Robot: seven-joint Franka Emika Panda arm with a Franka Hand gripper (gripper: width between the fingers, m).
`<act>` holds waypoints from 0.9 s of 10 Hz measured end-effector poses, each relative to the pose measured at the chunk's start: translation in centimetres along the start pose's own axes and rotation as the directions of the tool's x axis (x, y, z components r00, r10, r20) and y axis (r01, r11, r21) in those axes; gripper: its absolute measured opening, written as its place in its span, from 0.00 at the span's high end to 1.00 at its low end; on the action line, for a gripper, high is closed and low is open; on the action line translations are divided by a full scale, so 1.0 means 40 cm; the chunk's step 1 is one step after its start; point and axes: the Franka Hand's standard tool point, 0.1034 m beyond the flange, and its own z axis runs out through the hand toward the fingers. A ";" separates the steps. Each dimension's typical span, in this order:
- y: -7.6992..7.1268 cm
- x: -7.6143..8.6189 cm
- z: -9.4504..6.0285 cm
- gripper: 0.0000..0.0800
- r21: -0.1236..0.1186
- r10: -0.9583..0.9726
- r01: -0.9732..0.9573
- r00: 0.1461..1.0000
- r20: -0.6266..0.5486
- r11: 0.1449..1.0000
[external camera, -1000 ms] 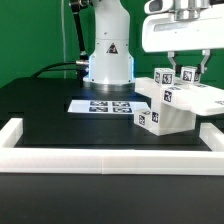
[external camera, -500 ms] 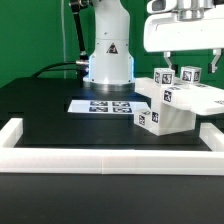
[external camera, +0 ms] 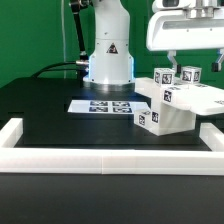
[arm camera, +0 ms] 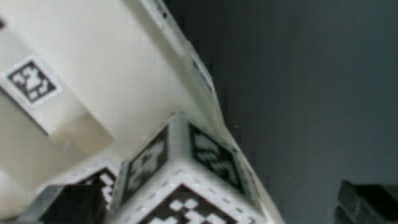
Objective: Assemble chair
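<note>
The partly joined white chair (external camera: 172, 106) stands at the exterior view's right, its blocky pieces bearing black-and-white tags. Two tagged posts (external camera: 166, 76) stick up from it. My gripper (external camera: 192, 61) hangs just above these posts, open and empty, with one finger on each side. In the wrist view the chair's white panel (arm camera: 89, 100) and a tagged post end (arm camera: 192, 192) fill the left and middle of the picture. The gripper (arm camera: 221, 205) straddles that post end. The dark fingers (arm camera: 71, 205) stand apart, and the far one is well clear of the post.
The marker board (external camera: 100, 104) lies flat on the black table in front of the robot base (external camera: 108, 58). A low white border rail (external camera: 100, 158) runs along the table's front and turns back at both sides (external camera: 22, 132).
The gripper has shifted slightly toward the exterior view's right. The chair pieces have not moved.
</note>
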 end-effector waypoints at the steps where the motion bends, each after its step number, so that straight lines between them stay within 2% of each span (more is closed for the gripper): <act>1: 0.005 0.001 0.000 0.19 -0.001 -0.096 0.096 0.995 0.000 0.995; 5: 0.014 0.003 0.000 0.19 -0.006 -0.341 0.341 0.940 0.001 0.940; 6: 0.014 0.002 0.001 0.19 -0.006 -0.346 0.346 0.938 0.002 0.938; 8: 0.014 0.002 0.001 0.52 -0.006 -0.343 0.343 0.939 0.002 0.939; 9: 0.014 0.003 0.000 0.65 -0.007 -0.343 0.343 0.939 0.001 0.939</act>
